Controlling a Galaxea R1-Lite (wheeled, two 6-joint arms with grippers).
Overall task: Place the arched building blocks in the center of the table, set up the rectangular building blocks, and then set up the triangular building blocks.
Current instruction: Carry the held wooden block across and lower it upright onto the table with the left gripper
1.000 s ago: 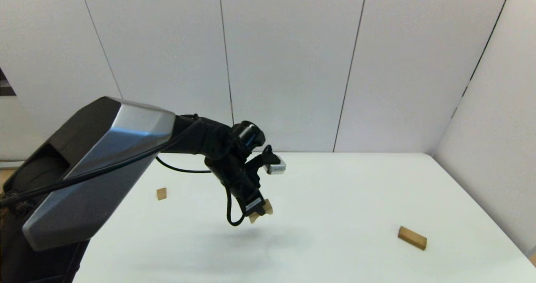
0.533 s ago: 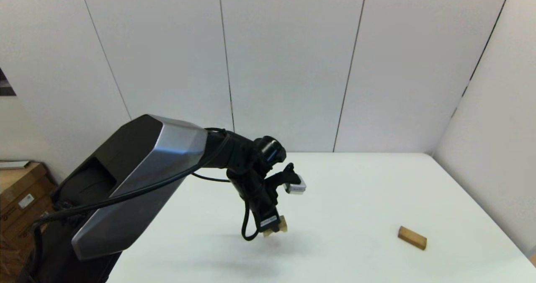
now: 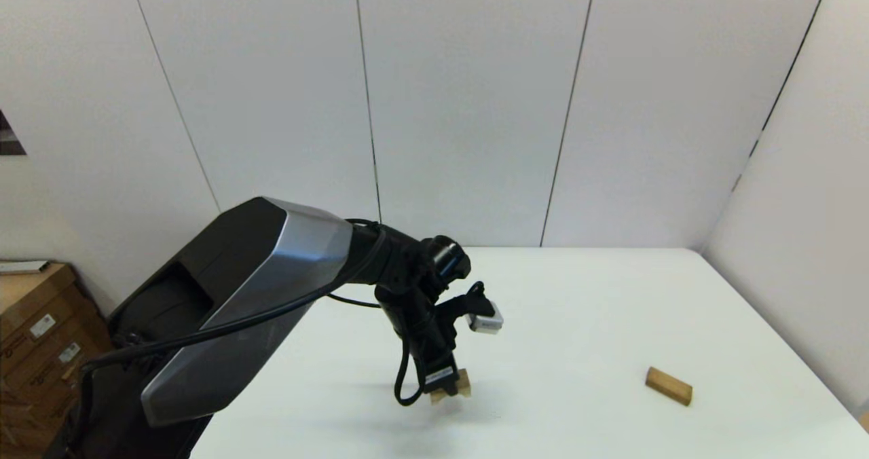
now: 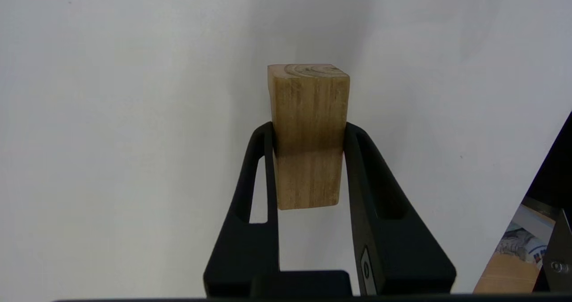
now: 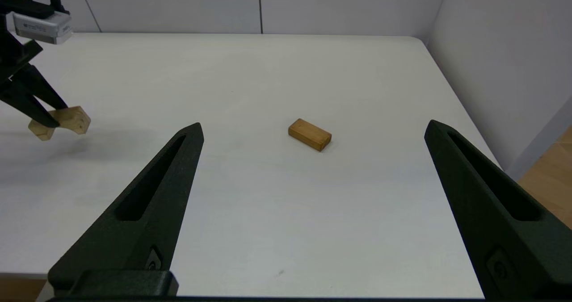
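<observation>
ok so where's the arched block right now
The arched block is clamped in the left gripper, just above the middle of the table, left of the rectangular block.

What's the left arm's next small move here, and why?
Probably lower a little further, then open. The left gripper is shut on the arched block just above the table, near its middle, with bare surface beneath. The right gripper waits open.

Two wooden blocks were in view: one chunky arched block (image 3: 461, 384), clamped in the left pincer (image 3: 449, 392), and one flat rectangular bar (image 3: 669, 386) lying on the single white worktop (image 3: 577, 309). Two pincers were counted, the right pincer (image 5: 313, 132) spread wide. Several cardboard boxes (image 3: 41, 323) stood beside the worktop.
</observation>
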